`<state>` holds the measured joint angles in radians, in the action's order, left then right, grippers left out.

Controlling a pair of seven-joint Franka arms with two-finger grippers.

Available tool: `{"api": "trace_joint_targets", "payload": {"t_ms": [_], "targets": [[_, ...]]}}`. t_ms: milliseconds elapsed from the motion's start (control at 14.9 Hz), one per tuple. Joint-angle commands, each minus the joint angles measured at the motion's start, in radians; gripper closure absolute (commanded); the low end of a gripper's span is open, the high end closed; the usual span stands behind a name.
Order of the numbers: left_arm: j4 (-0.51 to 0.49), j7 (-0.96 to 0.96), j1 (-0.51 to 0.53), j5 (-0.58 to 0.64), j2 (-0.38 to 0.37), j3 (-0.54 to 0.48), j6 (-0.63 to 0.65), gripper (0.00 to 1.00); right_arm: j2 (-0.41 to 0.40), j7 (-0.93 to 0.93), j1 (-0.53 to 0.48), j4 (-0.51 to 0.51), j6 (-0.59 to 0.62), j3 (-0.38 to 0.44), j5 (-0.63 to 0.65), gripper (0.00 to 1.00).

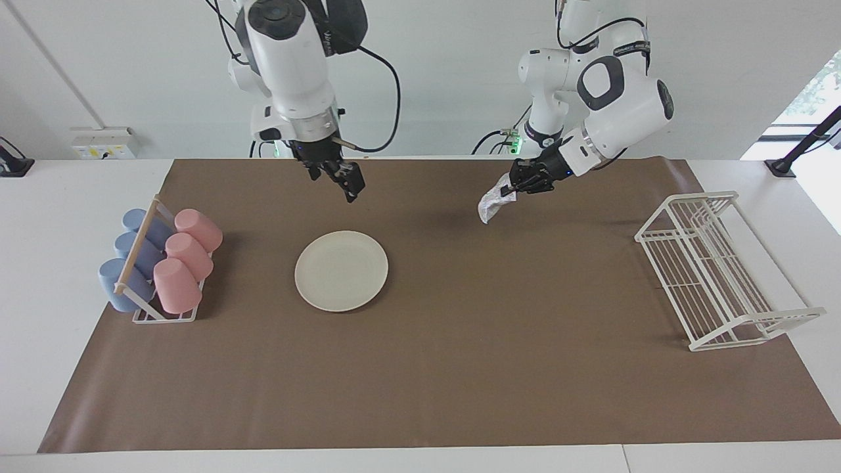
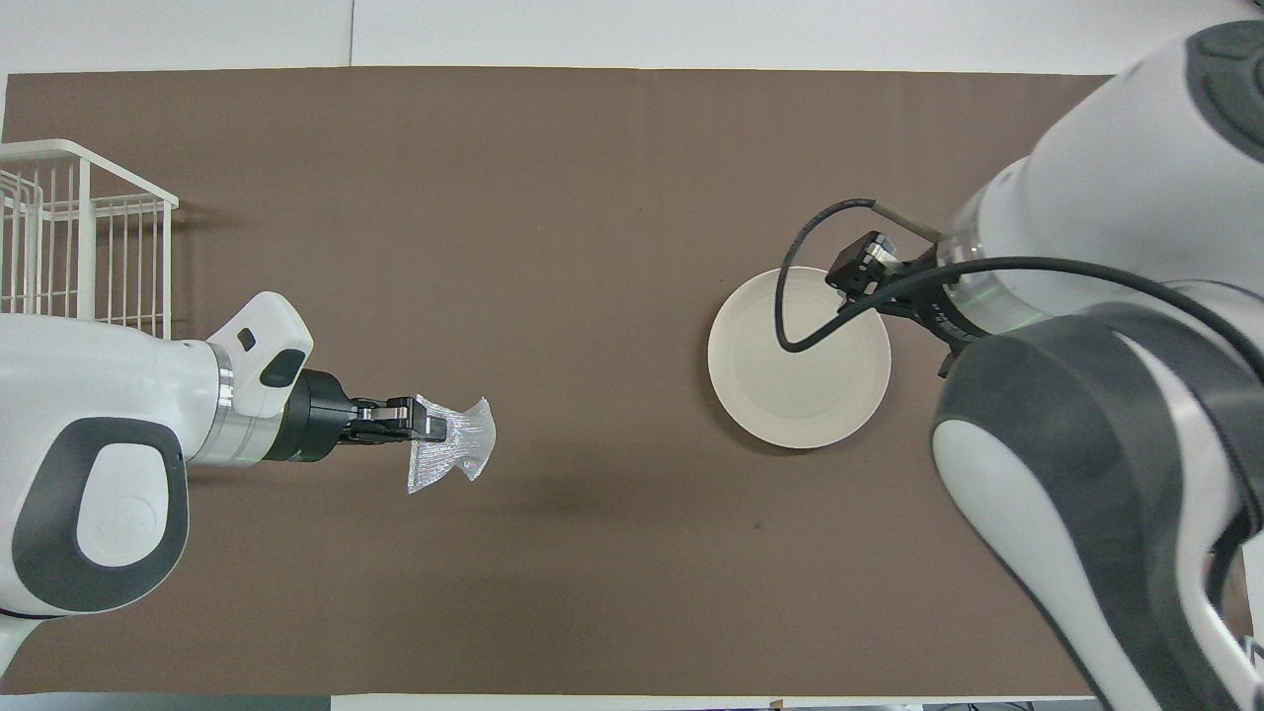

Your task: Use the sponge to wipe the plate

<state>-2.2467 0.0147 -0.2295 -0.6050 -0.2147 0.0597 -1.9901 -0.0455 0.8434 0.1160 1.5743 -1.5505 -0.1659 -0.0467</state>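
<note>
The cream-white plate (image 1: 341, 270) lies flat on the brown mat (image 1: 460, 368), toward the right arm's end; it also shows in the overhead view (image 2: 800, 360). My left gripper (image 1: 509, 190) is shut on the silvery mesh sponge (image 1: 493, 205), which hangs from it in the air over bare mat, well apart from the plate. The overhead view shows this gripper (image 2: 434, 430) and the sponge (image 2: 454, 449) too. My right gripper (image 1: 351, 187) hangs raised over the plate, not touching it. In the overhead view (image 2: 859, 272) it is partly hidden by its own arm.
A rack with several blue and pink cups (image 1: 161, 269) stands at the right arm's end of the mat. A white wire dish rack (image 1: 716, 269) stands at the left arm's end, also in the overhead view (image 2: 79, 237).
</note>
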Motion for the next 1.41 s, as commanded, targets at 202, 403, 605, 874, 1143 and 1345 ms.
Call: {"api": "trace_joint_targets", "payload": {"t_ms": [202, 403, 605, 874, 1143, 1345], "targets": [[0.14, 0.264, -0.017, 0.413, 0.053, 0.025, 0.132, 1.0, 0.056, -0.412, -0.122, 0.044, 0.0, -0.011, 0.008, 0.0], [0.24, 0.332, -0.025, 0.575, 0.09, 0.025, 0.262, 1.0, 0.065, -0.428, -0.124, 0.047, 0.009, -0.012, 0.01, 0.0], [0.323, 0.372, -0.042, 0.723, 0.123, 0.026, 0.385, 1.0, 0.067, -0.506, -0.125, 0.052, 0.007, 0.008, 0.008, 0.0], [0.409, 0.461, -0.111, 0.919, 0.216, 0.026, 0.506, 1.0, 0.058, -0.688, -0.11, 0.044, -0.008, 0.098, 0.008, 0.0], [0.493, 0.464, -0.143, 1.12, 0.288, 0.026, 0.635, 1.0, 0.049, -0.866, -0.11, 0.03, -0.019, 0.15, 0.011, 0.0], [0.533, 0.462, -0.155, 1.263, 0.33, 0.026, 0.706, 1.0, 0.046, -0.889, -0.11, 0.03, -0.062, 0.151, 0.033, 0.0]]}}
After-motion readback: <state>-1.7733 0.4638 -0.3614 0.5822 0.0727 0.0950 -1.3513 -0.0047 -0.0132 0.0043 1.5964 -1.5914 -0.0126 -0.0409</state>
